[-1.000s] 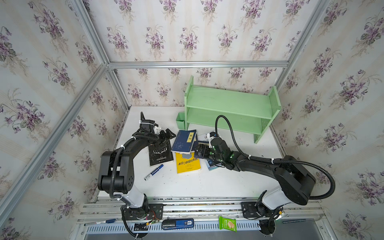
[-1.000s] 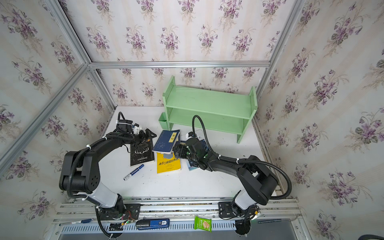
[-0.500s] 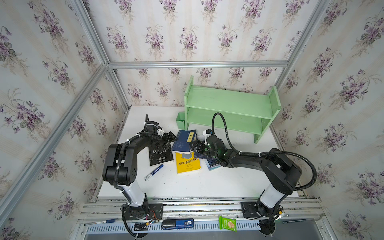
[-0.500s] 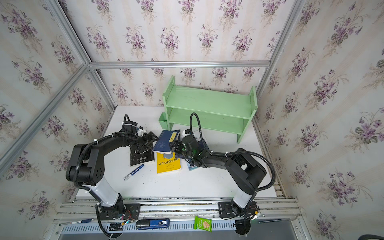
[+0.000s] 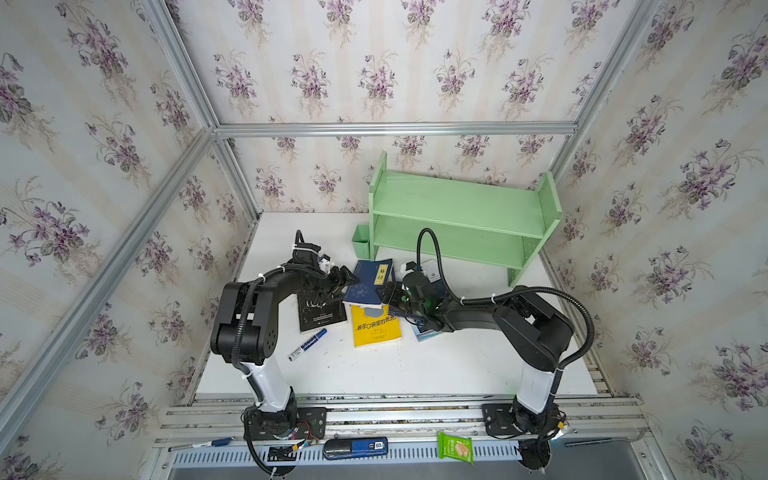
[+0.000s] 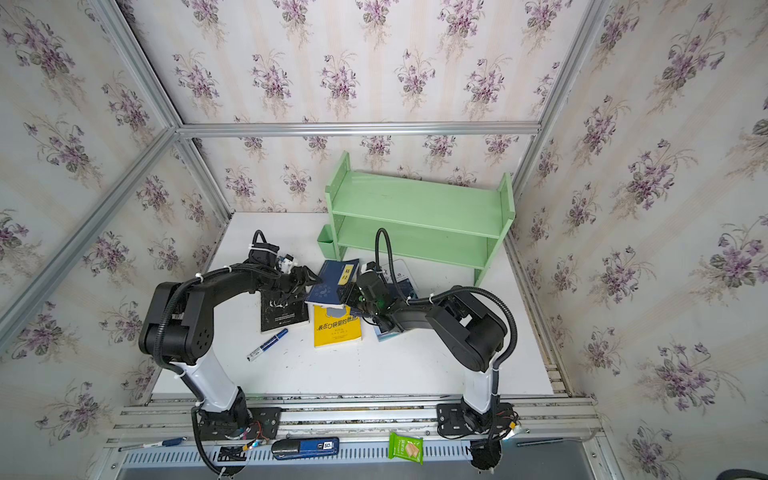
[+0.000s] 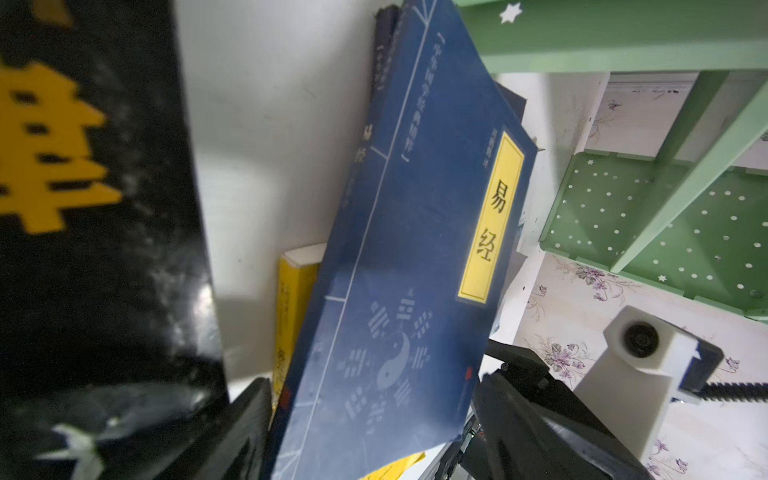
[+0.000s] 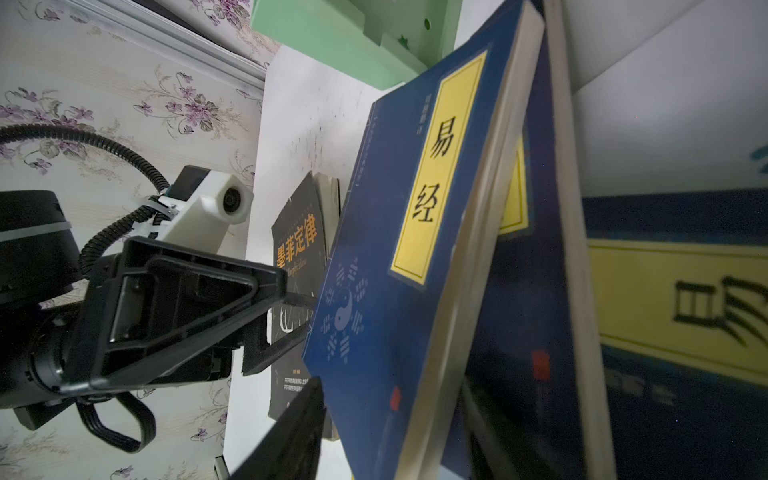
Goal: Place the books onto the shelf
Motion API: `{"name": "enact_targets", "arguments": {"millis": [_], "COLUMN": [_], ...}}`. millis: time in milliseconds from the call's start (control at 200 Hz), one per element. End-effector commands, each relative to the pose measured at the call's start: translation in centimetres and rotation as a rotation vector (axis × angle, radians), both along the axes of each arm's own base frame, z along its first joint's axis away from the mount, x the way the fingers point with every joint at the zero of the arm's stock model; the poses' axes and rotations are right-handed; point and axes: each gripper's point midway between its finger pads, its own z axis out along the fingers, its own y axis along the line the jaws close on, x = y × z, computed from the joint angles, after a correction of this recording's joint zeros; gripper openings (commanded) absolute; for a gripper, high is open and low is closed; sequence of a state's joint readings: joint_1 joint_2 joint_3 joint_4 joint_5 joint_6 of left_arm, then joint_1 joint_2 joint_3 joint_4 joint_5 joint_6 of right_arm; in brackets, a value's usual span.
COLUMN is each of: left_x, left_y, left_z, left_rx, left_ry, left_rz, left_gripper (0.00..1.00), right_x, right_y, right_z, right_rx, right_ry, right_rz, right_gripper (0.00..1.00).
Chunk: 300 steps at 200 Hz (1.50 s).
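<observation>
topmost of the books: the navy book (image 5: 370, 281) with the yellow title label, tilted on the heap. overlapping the yellow book (image 5: 376, 328) and a second navy book (image 8: 536, 291) beneath. just in front of the shelf (image 5: 449, 208), not yet on it; nothing on either tier.

flanked by both hands. left hand (image 5: 343, 279) at the spine-side corner, jaws spread wide astride it, no firm pinch to be seen in the left wrist view. right hand (image 5: 389, 293) at the opposite, page-side edge, jaws part-way in around it. cannot tell whether pinching yet or merely framing the edge.

judged as the pick-up of this one volume. to do it well:
- bite deep enough to take cover and pages together, not the top cover alone, or risk a fan-open on the lift.
- press in evenly from both sides to stop a skid across the slick cover below.
- raise slowly, keep level, and watch for the second navy book dragging along.
- clear the green cup (image 5: 360, 247) and the near end panel on the way.
- choose the lower tier, nearest and open to the front, and set down well in from the lip.

further out on the tabletop (image 5: 436, 370): black book (image 5: 321, 316) beside the left hand, marker pen (image 5: 307, 344) nearer the front. both apart from the work and best left untouched.
</observation>
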State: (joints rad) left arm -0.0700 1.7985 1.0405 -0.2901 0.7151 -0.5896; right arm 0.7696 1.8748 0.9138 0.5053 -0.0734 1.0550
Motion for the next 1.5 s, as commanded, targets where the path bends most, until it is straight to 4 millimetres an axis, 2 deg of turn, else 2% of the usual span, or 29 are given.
{"name": "enact_targets", "arguments": {"millis": [0,250,430,465,750,855,980,1139,1254,1339,1494], "left_x": [0.4,0.5,0.5,0.5,0.5,0.4,0.4,-0.1,-1.6,-3.1,-6.0], "left_y": [-0.5,-1.5,-2.1,-2.2,-2.4,-2.4,-2.4,-2.5,-2.5,-2.6,-2.9], "left_z": [1.0,1.8,2.7,2.8,3.0,3.0,3.5,6.1,8.1,9.9,13.1], "left_rx": [-0.041,-0.116,-0.151,-0.158,-0.163,-0.158,-0.162,-0.179,-0.192,-0.186,-0.179], "left_ry": [-0.028,-0.040,-0.056,-0.056,-0.061,-0.062,-0.071,-0.122,-0.144,-0.189,-0.277], "left_rz": [-0.011,-0.024,-0.032,-0.034,-0.034,-0.031,-0.032,-0.031,-0.011,0.000,0.033], "left_gripper": [0.72,0.60,0.56,0.49,0.19,0.16,0.13,0.09,0.09,0.09,0.09], "right_x": [0.1,0.2,0.2,0.1,0.1,0.0,-0.1,-1.0,-2.3,-3.6,-6.0], "right_y": [0.3,0.4,0.5,0.5,0.4,0.2,-0.1,-1.0,-1.8,-3.2,-6.3], "right_z": [-0.1,-0.4,-0.9,-1.0,-0.8,-0.3,1.1,3.6,5.7,6.8,7.5], "right_rx": [0.019,0.019,0.024,0.023,0.026,0.034,0.056,0.098,0.157,0.149,0.074], "right_ry": [0.017,0.023,0.038,0.041,0.035,0.026,0.000,-0.031,-0.052,-0.068,-0.074], "right_rz": [-0.010,-0.012,-0.012,-0.013,-0.015,-0.018,-0.020,0.001,0.038,0.053,0.048], "right_gripper": [0.54,0.51,0.49,0.49,0.49,0.49,0.50,0.53,0.55,0.57,0.61]}}
